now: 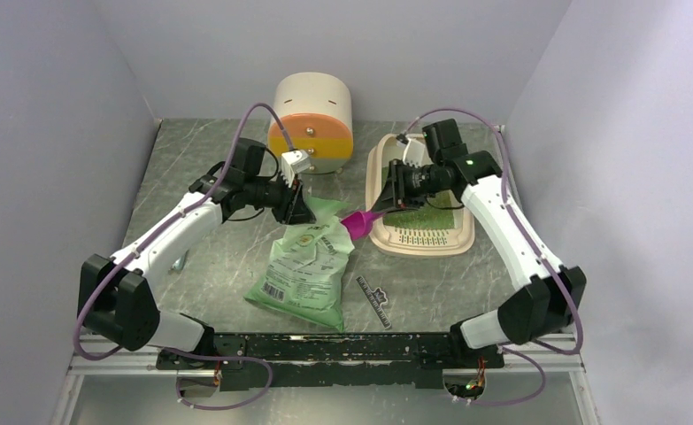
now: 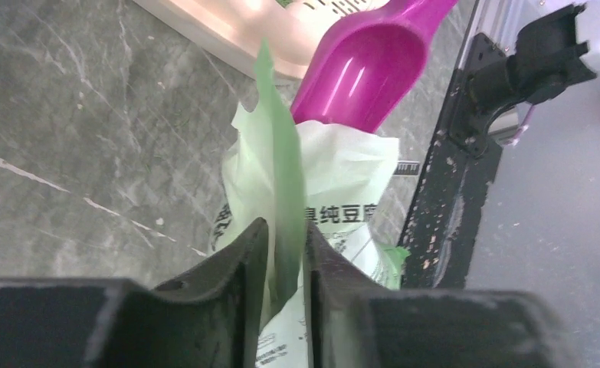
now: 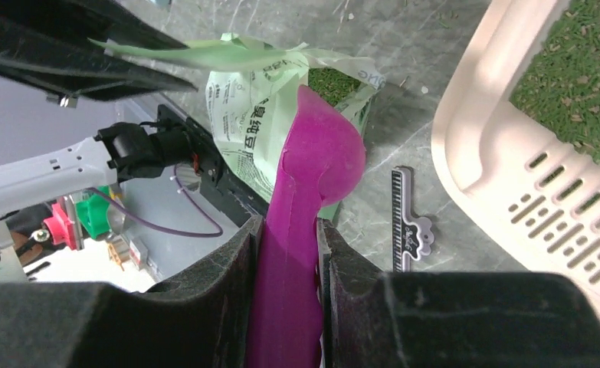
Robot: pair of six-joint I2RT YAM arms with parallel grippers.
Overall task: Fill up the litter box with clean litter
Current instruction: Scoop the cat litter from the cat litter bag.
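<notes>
Slipping of the green printed plastic bag [image 1: 303,266], pinched by one thin flap in the left gripper [image 2: 281,238], could block the magenta plastic scoop [image 3: 319,161] clamped by the right gripper [image 3: 290,230].

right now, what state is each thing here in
litter box: partly filled with litter
bag: lying down, mouth open, top edge pinched by left gripper
scoop: clamped in right gripper, bowl empty at the bag mouth
drawer unit: looks shut
clip: off the bag, lying loose
</notes>
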